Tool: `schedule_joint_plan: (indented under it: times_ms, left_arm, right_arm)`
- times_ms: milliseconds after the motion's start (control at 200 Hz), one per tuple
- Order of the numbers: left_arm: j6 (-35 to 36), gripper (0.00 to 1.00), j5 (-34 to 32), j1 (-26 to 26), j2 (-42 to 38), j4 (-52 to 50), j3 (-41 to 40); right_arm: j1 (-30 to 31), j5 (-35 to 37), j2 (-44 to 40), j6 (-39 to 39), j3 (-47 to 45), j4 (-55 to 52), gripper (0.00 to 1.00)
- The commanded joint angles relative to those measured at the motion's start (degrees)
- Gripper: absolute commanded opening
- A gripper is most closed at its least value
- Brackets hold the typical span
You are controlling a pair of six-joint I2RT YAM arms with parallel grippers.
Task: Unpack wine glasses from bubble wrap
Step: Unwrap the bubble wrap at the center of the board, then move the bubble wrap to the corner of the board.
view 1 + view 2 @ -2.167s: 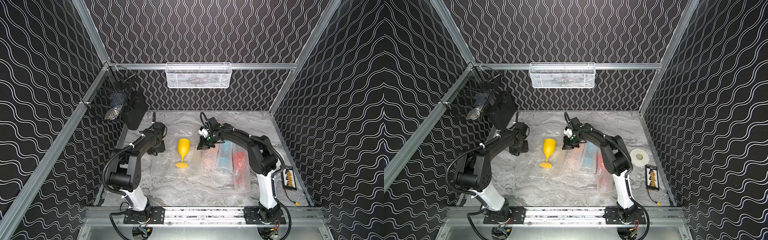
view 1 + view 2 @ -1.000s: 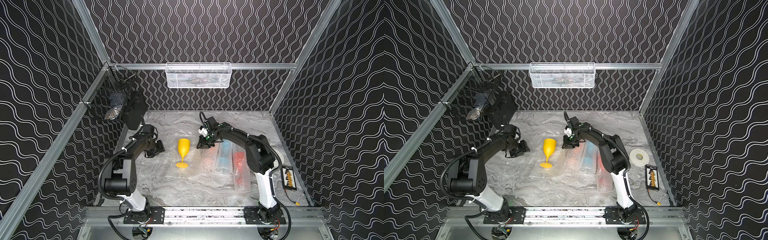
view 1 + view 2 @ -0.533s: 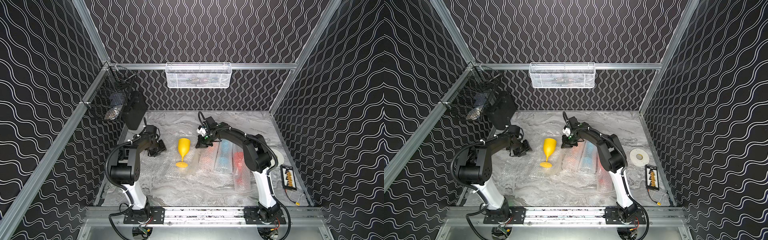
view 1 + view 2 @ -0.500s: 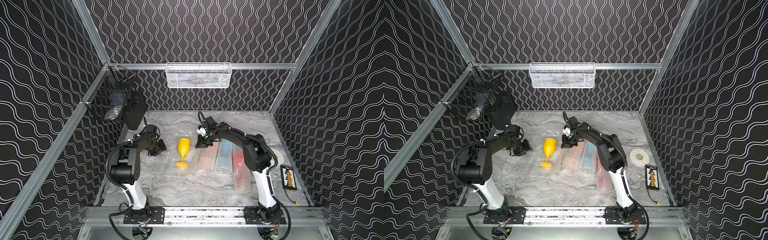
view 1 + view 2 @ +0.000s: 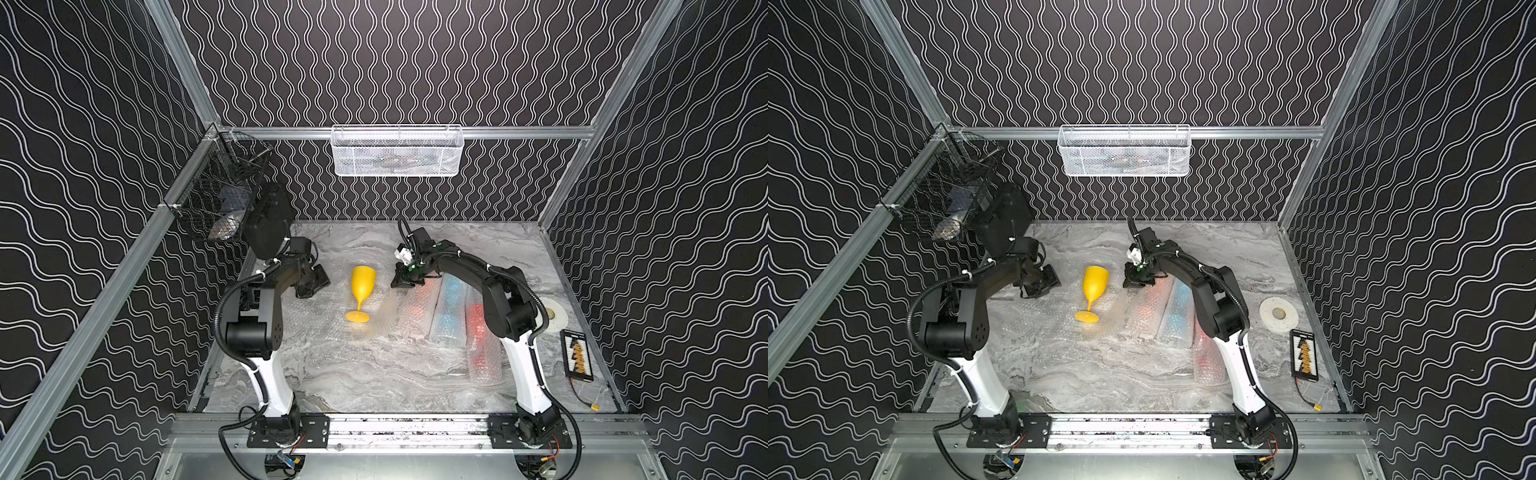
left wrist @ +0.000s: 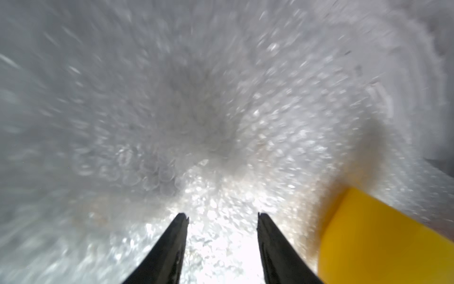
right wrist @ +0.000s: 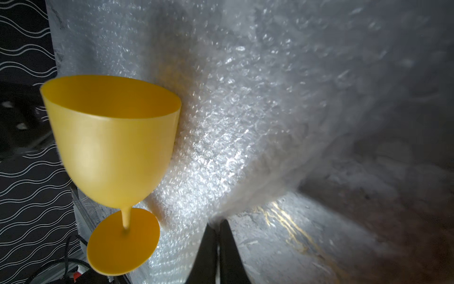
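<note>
The grey marbled surface (image 5: 374,382) in front of me carries clear, whitish bubble wrap (image 5: 320,320) spread flat left of centre. A yellow plastic goblet (image 5: 362,286) lies on its side on that sheet. To my right of it, three bubble-wrapped bundles lie side by side: the orange tube (image 5: 415,307), the light blue tube (image 5: 448,316) and the red tube (image 5: 478,332). Near the right edge rest a white round tape roll (image 5: 1279,314) and a small black tray of yellow pieces (image 5: 577,358), apart from each other.
</note>
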Motion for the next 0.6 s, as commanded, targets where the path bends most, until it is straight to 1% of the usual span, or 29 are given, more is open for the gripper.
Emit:
schedule_joint_plan:
  times_ms: [0, 110, 210, 330, 385, 505, 596]
  left_arm:
    - [3.8, 0.52, -5.4, 0.9, -3.0, -4.9, 2.9]
    - [5.9, 0.52, -8.0, 3.3, -2.2, -9.5, 5.8]
    - [8.6, 0.52, -8.4, 6.5, 0.1, -14.2, 8.5]
    - [11.4, 0.53, -8.6, 10.2, 1.2, -15.6, 9.1]
    - [12.5, 0.53, -7.5, 11.4, 2.3, -16.0, 9.8]
    - [14.9, 0.52, -7.4, 12.0, 5.7, -16.8, 11.9]
    - [15.4, 0.51, -7.2, 12.1, 8.0, -17.2, 12.9]
  right_arm:
    - [0.0, 0.2, 0.2, 0.6, 0.1, 0.3, 0.07]
    - [0.0, -0.4, 0.3, 1.1, -0.1, 0.9, 0.07]
    - [0.0, -0.6, 0.2, 1.0, -0.2, 1.2, 0.07]
    - [0.0, -1.0, 0.2, 0.9, 0.0, 1.1, 0.07]
    - [0.0, -1.4, 0.2, 0.9, 0.3, 1.0, 0.07]
    - [0.0, -1.5, 0.3, 1.2, 0.8, 1.2, 0.07]
    - [0.1, -1.6, 0.8, 1.1, 1.9, 0.6, 0.07]
